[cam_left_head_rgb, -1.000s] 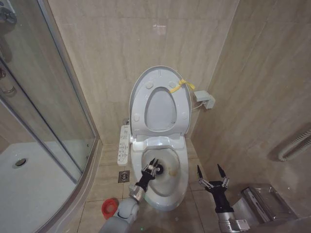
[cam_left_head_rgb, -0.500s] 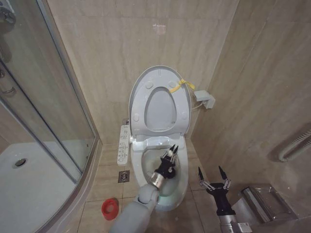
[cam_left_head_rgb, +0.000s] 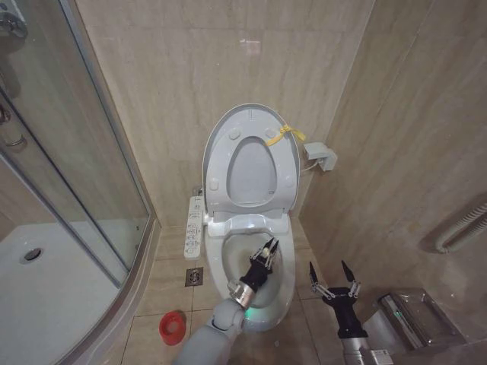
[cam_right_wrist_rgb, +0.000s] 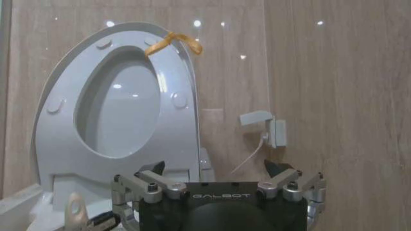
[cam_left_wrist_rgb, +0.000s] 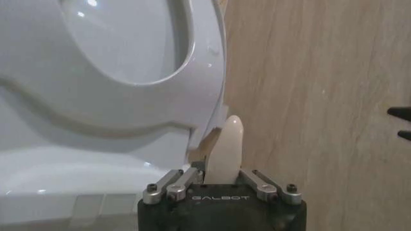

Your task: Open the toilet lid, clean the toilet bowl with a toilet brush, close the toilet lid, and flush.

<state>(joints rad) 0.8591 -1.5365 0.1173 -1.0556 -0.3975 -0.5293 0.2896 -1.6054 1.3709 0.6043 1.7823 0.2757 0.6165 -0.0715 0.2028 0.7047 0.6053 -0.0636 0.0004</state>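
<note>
The left tool (cam_left_head_rgb: 268, 245) hung over the bowl (cam_left_head_rgb: 283, 298), clamped on the brush (cam_left_wrist_rgb: 224, 153), apparently by its handle. The lid (cam_left_head_rgb: 251, 122) stood raised. The right tool (cam_left_head_rgb: 333, 274) waited wide beside it. A slack grip could drop the brush.

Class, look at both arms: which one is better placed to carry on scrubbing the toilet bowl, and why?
Left. The left gripper is over the white ceramic toilet bowl, its jaws shut on the thin pale handle of the toilet brush. The right gripper hangs open beside the bowl, holding nothing.
</note>
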